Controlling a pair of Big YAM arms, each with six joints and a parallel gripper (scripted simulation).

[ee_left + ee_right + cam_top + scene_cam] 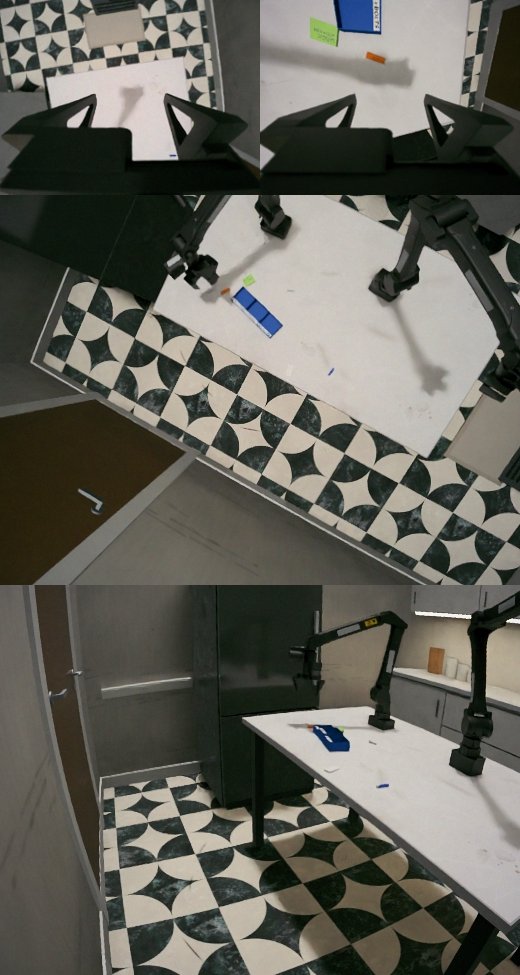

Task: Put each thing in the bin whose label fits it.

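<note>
A blue three-compartment bin block (253, 306) (340, 747) (359, 31) stands on the table, with white labels along one side; one label (376, 15) ends in "+ BOLTS", the others are unreadable. An orange piece (225, 291) (310, 726) (375, 57) lies off its end. A small blue piece (331, 371) (382, 786) (173, 155), a thin grey piece (290, 290) (372, 742) and a whitish flat piece (290, 370) (331, 770) lie apart. My right gripper (205, 284) (390, 97) is open and empty, high near the orange piece. My left gripper (130, 97) is open and empty above the table's far end.
A green note (249, 280) (324, 31) with unreadable writing lies beside the bins. The white table (350, 325) (425, 785) has a dark fridge (270, 650) at one end. The arm bases stand along its back edge. A beige box-like surface (482, 435) (114, 28) is past the other end.
</note>
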